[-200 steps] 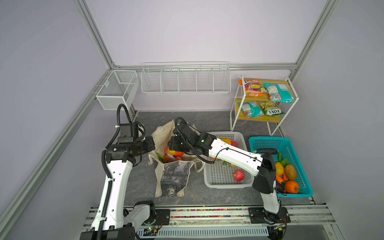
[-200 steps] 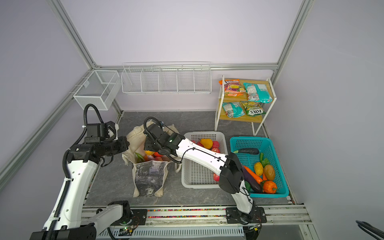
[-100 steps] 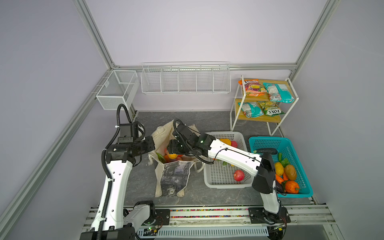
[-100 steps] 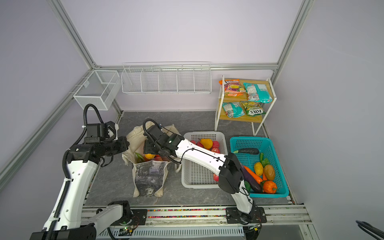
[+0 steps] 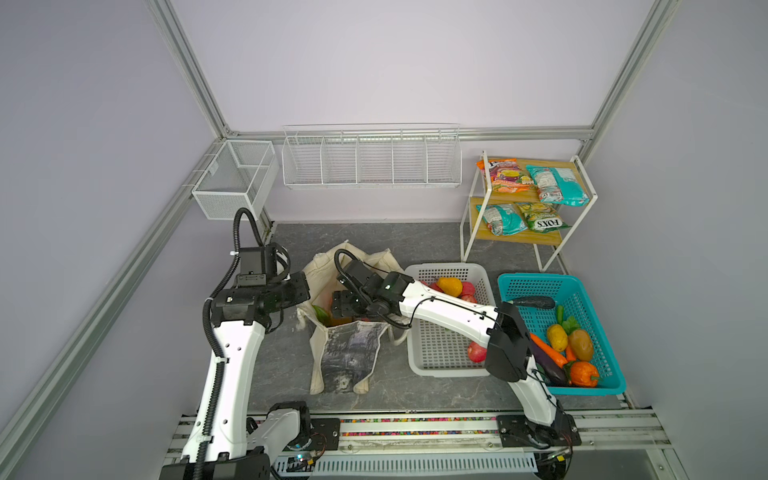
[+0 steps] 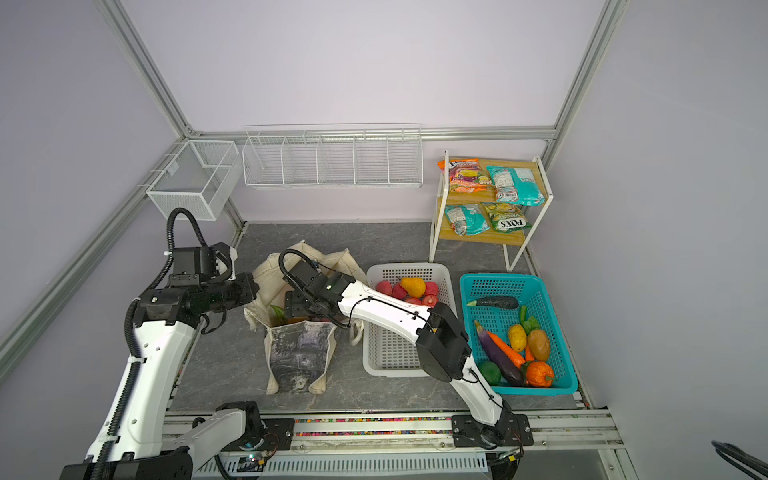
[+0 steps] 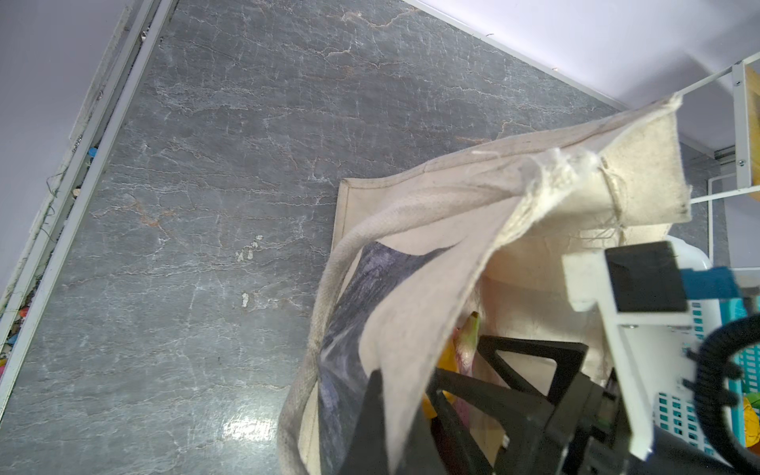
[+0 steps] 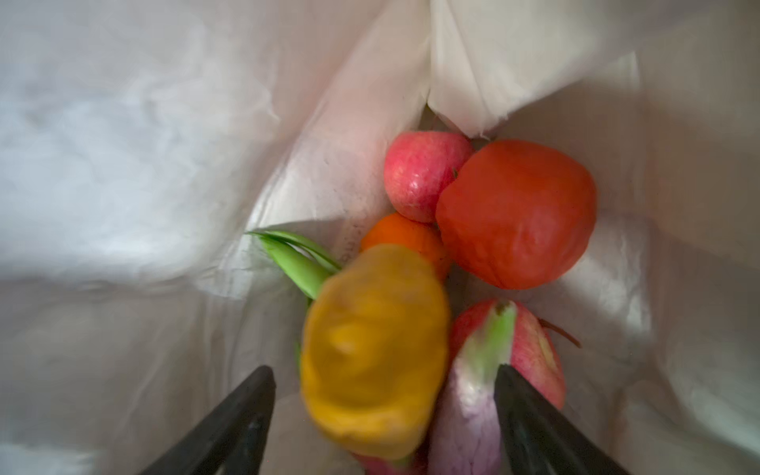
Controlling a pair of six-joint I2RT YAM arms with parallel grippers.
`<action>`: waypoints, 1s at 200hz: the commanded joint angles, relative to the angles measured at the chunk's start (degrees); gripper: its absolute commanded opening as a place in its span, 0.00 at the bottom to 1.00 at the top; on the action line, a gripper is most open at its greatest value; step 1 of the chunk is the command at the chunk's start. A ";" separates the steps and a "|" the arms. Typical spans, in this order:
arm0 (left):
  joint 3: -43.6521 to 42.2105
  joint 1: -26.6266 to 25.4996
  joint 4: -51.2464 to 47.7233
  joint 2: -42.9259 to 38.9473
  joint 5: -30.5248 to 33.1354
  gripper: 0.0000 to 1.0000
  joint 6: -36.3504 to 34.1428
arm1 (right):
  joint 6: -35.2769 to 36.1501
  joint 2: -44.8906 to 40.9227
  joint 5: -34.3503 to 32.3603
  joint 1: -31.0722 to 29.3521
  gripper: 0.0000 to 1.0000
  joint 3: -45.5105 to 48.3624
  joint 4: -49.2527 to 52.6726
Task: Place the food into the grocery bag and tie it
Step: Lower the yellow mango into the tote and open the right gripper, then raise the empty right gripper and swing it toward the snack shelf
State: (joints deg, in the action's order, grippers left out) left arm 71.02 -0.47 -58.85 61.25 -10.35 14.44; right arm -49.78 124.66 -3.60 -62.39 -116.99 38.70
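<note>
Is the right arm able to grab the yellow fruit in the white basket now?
Probably yes: the right gripper is open, the white basket has no lid, and the yellow fruit lies on top beside that arm.

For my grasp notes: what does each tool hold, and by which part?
Left tool: cream canvas tote bag, by its rim. Right tool: nothing; open.

The grey marble-patterned tabletop (image 5: 374,237) carries the cream grocery bag (image 5: 349,353), the white perforated basket (image 5: 436,347) just beside it, the teal basket (image 5: 536,284) and a wooden shelf rack (image 5: 528,237).
</note>
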 commanded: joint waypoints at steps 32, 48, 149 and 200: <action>1.55 0.25 0.09 -1.28 -0.02 0.00 -0.46 | 3.10 -0.81 -1.91 0.08 0.88 -2.40 2.58; 1.49 0.21 0.14 -1.30 -0.02 0.00 -0.41 | 3.63 -1.15 -2.33 0.08 0.88 -2.78 2.95; 1.48 0.28 0.26 -1.23 0.06 0.00 -0.37 | 7.03 -5.67 -5.61 -0.11 0.88 -9.16 6.90; 1.31 0.23 0.45 -1.29 0.07 0.00 -0.28 | 9.64 -9.18 -9.18 -0.11 0.88 -12.10 8.93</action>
State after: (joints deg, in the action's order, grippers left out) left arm 71.02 -0.47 -58.96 60.95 -10.35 14.44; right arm -42.65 119.11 -9.65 -62.39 -127.24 45.69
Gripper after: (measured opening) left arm 0.047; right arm 0.878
